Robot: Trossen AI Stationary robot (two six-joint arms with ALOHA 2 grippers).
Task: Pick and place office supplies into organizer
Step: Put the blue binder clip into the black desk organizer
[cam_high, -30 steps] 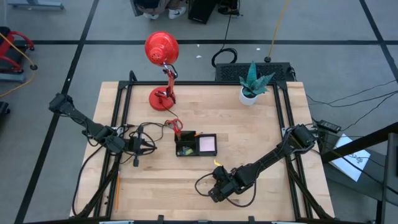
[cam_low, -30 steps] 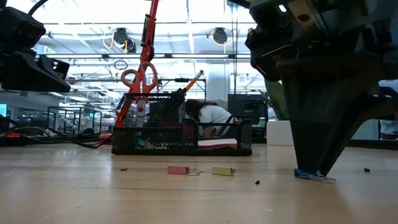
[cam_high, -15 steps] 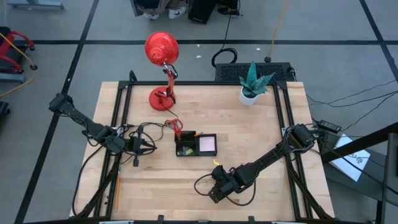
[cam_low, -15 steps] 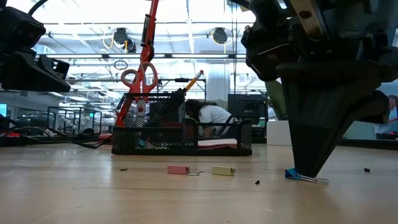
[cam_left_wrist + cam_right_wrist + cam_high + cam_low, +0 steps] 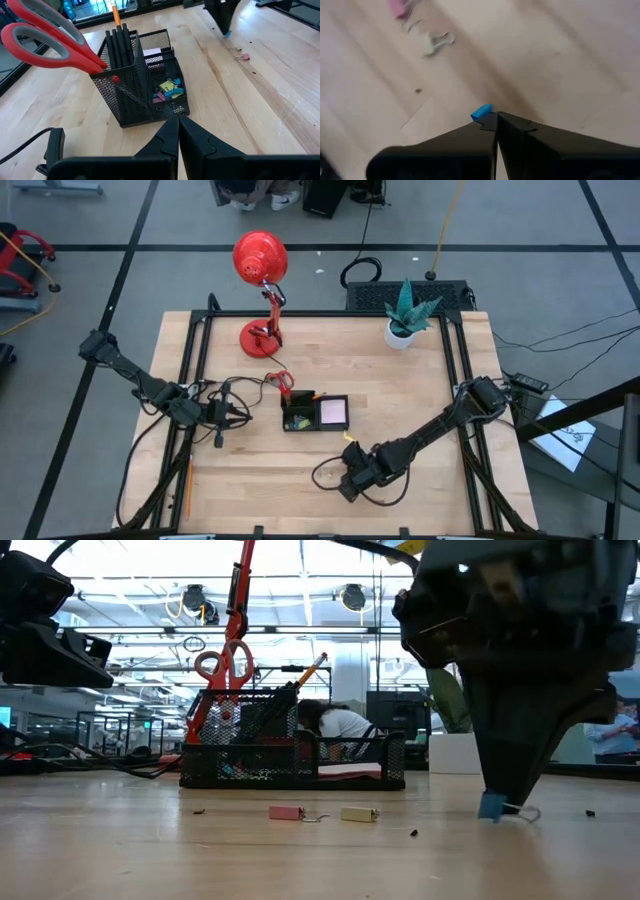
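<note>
- This is looking like a robotics lab: a wooden workbench (image 5: 400, 390) is standing on a grey taped floor (image 5: 100, 280)
- Ceiling lights (image 5: 350, 595) and glass partitions are showing behind

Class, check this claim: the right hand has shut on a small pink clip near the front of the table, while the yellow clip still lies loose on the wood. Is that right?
Not quite: the clip in the right hand is blue, not pink. The low view shows the blue clip pinched at the fingertips; the right wrist view agrees. The pink clip lies loose beside the yellow clip on the wood.
</note>
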